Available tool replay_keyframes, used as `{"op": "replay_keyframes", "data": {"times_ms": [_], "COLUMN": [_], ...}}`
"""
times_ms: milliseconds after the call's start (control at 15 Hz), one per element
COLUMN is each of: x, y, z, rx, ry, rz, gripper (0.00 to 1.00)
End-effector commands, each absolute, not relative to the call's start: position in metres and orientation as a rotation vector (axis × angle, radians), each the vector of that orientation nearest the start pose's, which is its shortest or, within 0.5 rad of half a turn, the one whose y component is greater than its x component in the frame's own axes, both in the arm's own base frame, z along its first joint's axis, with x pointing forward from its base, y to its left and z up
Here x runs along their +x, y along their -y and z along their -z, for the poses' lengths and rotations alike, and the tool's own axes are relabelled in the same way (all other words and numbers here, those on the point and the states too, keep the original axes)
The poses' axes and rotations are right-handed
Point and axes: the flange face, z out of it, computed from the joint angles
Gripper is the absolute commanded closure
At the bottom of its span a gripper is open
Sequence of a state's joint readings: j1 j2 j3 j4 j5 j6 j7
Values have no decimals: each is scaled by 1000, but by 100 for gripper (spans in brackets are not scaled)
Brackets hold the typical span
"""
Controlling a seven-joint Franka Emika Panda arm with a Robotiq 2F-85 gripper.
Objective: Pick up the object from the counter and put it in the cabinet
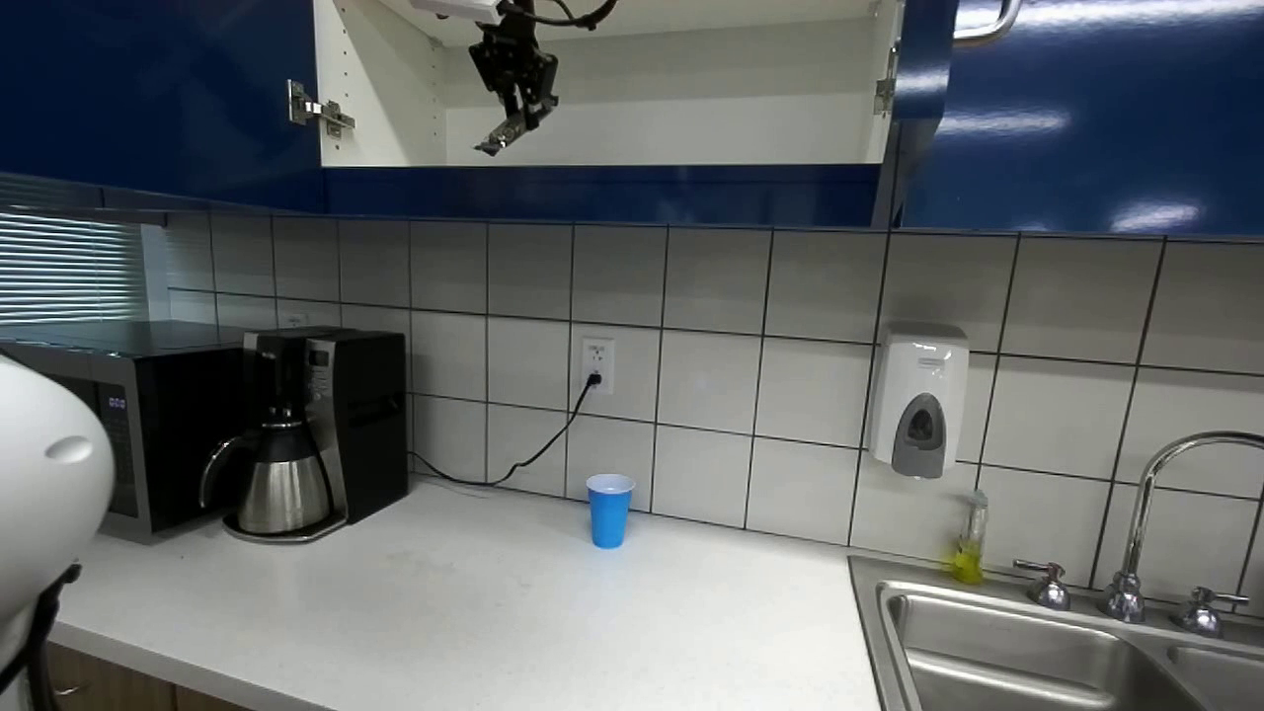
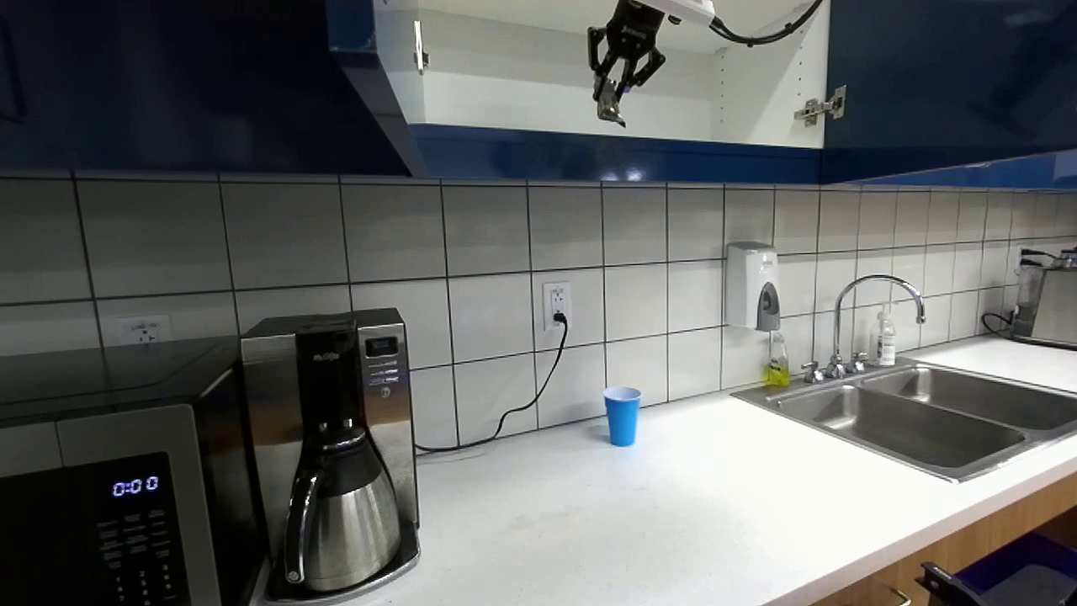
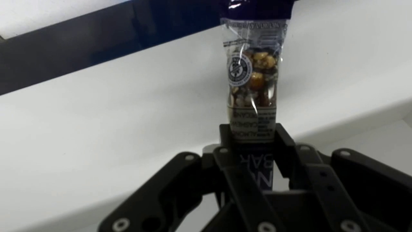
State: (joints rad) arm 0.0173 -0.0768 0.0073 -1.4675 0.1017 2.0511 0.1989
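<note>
The object is a wrapped nut bar with dark purple ends and a clear, label-printed middle. It fills the jaws in the wrist view (image 3: 254, 80) and hangs tilted downward in both exterior views (image 1: 506, 134) (image 2: 609, 104). My gripper (image 3: 252, 135) is shut on the bar near one end. In both exterior views the gripper (image 1: 525, 111) (image 2: 612, 82) is up at the open cabinet (image 1: 691, 99) (image 2: 522, 80), in front of its white interior and above its blue bottom edge. How deep inside it is I cannot tell. The white counter (image 1: 444, 602) (image 2: 589, 513) lies well below.
A blue cup (image 1: 609, 513) stands on the counter by the tiled wall. A coffee maker (image 2: 336, 454) and a black microwave (image 2: 109, 505) stand at one end, a steel sink (image 1: 1017, 652) at the other. Open blue doors (image 1: 158, 99) (image 2: 951, 84) flank the cabinet opening.
</note>
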Motion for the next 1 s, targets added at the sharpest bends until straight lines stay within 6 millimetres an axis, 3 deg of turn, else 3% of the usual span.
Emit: {"op": "replay_keyframes", "data": {"times_ms": [0, 867, 933], "x": [572, 612, 615], "y": [-27, -30, -30], "z": [-774, -746, -743], "rx": [-2783, -2786, -2785], "ry": [-309, -374, -381], "rz": [956, 917, 913], "gripper": [91, 91, 41]}}
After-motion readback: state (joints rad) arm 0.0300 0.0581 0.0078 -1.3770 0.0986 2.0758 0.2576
